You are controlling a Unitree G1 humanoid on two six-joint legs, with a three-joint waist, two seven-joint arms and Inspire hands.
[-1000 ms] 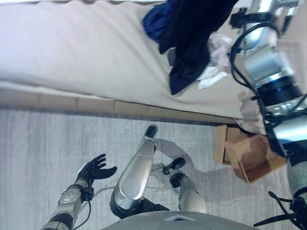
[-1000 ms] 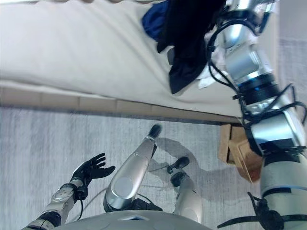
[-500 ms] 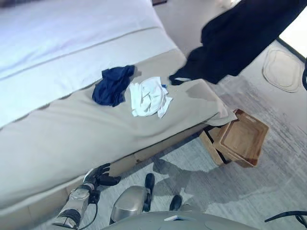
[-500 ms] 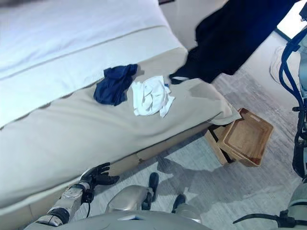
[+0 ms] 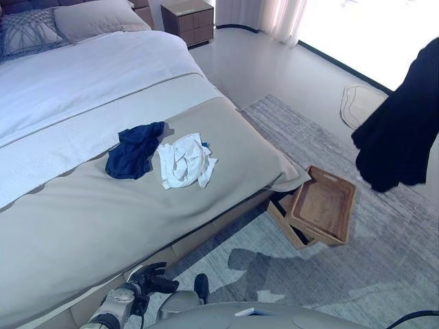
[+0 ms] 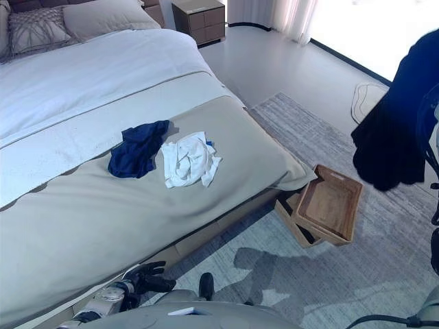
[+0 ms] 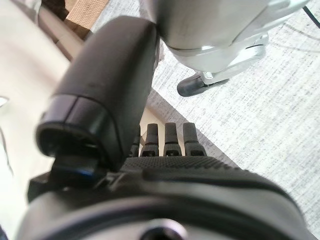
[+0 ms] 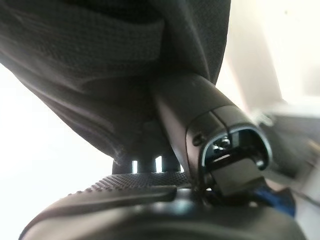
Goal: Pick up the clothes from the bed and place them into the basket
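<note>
A large dark garment (image 5: 401, 130) hangs in the air at the right, above the grey rug and just past the wooden basket (image 5: 322, 205). My right hand (image 8: 192, 112) is shut on it; its thumb presses into the dark cloth (image 8: 100, 60) and its fingers are buried in the folds. A navy garment (image 5: 134, 149) and a crumpled white garment (image 5: 184, 161) lie side by side on the beige bed cover (image 5: 82, 226). The basket stands tilted on the floor at the bed's foot corner. My left hand (image 5: 147, 281) hangs low by the bed's side, open and empty, fingers (image 7: 165, 140) straight.
The bed fills the left, with white sheets and pillows (image 5: 96, 17) at the head. A nightstand (image 5: 192, 15) stands at the back. A grey rug (image 5: 329, 267) lies under the basket, and a small pale mat (image 5: 357, 103) lies on the bare floor beyond.
The camera has swung a long way. The dark garment has come off the bed and moved right, now hanging past the basket. The left hand has stayed low and open.
</note>
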